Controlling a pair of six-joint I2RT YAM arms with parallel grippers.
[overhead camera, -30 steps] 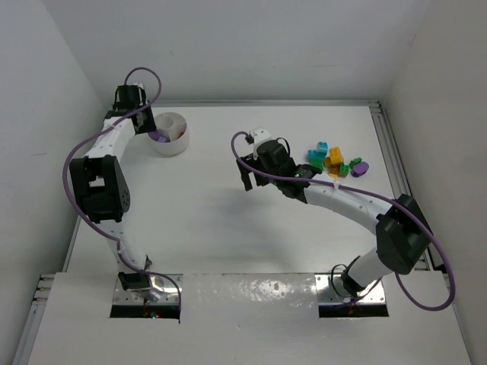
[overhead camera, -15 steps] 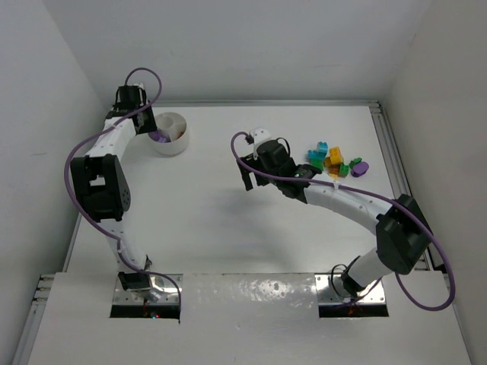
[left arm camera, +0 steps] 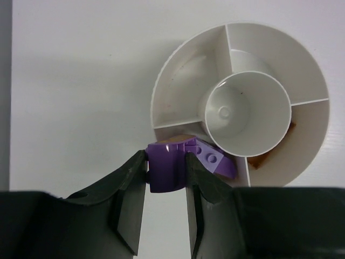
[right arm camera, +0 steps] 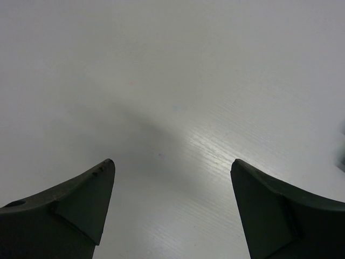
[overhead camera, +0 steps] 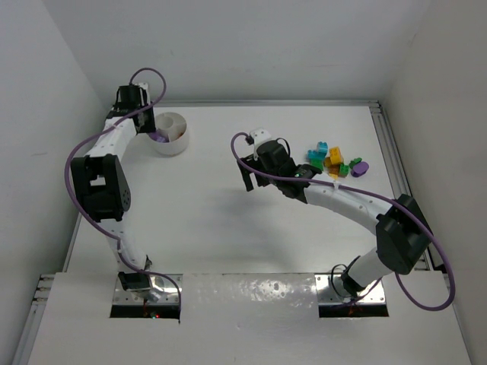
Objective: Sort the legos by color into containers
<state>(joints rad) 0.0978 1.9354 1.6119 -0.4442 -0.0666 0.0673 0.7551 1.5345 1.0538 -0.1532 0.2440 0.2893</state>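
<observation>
The white divided bowl (overhead camera: 177, 123) stands at the back left; it fills the upper right of the left wrist view (left arm camera: 183, 91). My left gripper (left arm camera: 166, 159) is shut on a purple lego (left arm camera: 167, 175) right at the bowl's near rim (overhead camera: 154, 131). A second purple lego (left arm camera: 214, 160) lies in the compartment just beside it. Most of the other legos (overhead camera: 333, 160) sit in a loose heap at the right: teal (overhead camera: 316, 157), orange and yellow, green (overhead camera: 345, 169) and purple (overhead camera: 361, 167). My right gripper (right arm camera: 172, 167) hangs open over bare table (overhead camera: 246, 181), left of that heap, with nothing between its fingers.
Brownish-orange legos lie in the bowl's right compartment (left arm camera: 264, 160). White walls close in the table on the left, back and right. A metal rail (overhead camera: 388, 156) runs along the table's right edge, close to the heap.
</observation>
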